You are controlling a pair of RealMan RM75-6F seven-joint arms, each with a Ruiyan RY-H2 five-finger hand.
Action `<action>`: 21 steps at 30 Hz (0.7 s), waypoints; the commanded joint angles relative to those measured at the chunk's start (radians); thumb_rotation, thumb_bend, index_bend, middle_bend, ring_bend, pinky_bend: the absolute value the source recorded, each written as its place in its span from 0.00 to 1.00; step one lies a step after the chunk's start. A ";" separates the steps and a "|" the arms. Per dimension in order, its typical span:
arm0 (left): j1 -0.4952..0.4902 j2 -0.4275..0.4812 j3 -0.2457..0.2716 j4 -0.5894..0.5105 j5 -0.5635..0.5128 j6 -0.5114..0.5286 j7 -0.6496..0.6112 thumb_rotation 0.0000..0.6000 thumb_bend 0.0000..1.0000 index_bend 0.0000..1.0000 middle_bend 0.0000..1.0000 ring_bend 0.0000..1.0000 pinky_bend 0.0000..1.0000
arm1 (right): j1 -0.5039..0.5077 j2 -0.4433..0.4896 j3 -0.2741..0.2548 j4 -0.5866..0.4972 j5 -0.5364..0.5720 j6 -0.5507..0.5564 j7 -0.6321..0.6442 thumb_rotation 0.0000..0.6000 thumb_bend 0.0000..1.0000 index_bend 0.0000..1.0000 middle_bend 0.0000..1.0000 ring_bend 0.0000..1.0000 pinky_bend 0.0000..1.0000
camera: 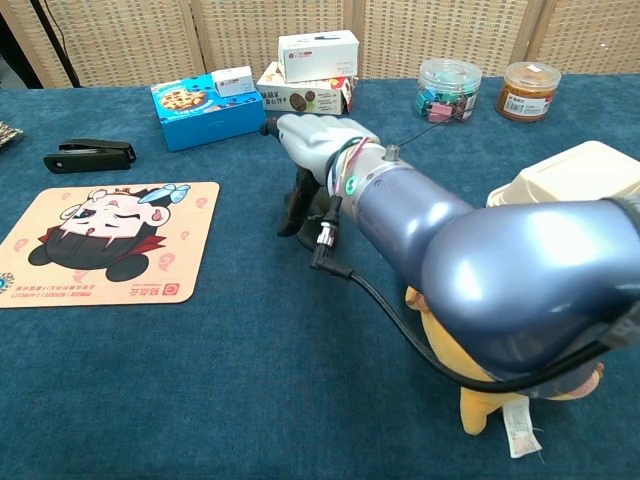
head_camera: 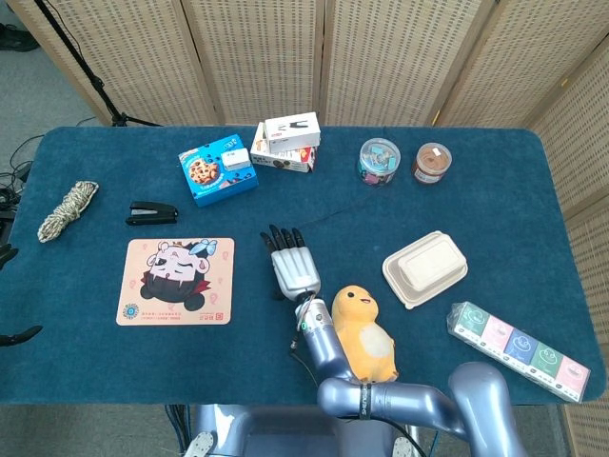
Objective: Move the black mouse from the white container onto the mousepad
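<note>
The mousepad (head_camera: 176,281) (camera: 100,245), with a cartoon print, lies flat at the table's left. The white container (head_camera: 425,267) (camera: 570,185) sits closed at the right. My right hand (head_camera: 290,265) (camera: 315,135) hovers between them, right of the pad, with its fingers stretched forward. Under its palm the black mouse (camera: 298,205) shows only in the chest view, its lower end close to the cloth. Whether the thumb still holds it is hidden. Its thin cable (head_camera: 319,221) (camera: 425,125) trails toward the back right. The left hand's fingers show only at the head view's left edge.
A yellow plush toy (head_camera: 362,328) (camera: 480,405) sits by my right forearm. A black stapler (head_camera: 152,212) (camera: 88,154) and a rope coil (head_camera: 67,209) lie beyond the pad. Boxes (head_camera: 285,143), two jars (head_camera: 381,160) and a tea box (head_camera: 519,347) ring the table.
</note>
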 commanded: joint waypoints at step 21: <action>-0.079 -0.169 -0.015 0.045 0.175 0.051 0.260 1.00 0.00 0.00 0.00 0.00 0.00 | -0.330 0.740 -0.164 -0.497 -0.267 0.092 0.184 1.00 0.00 0.00 0.00 0.00 0.00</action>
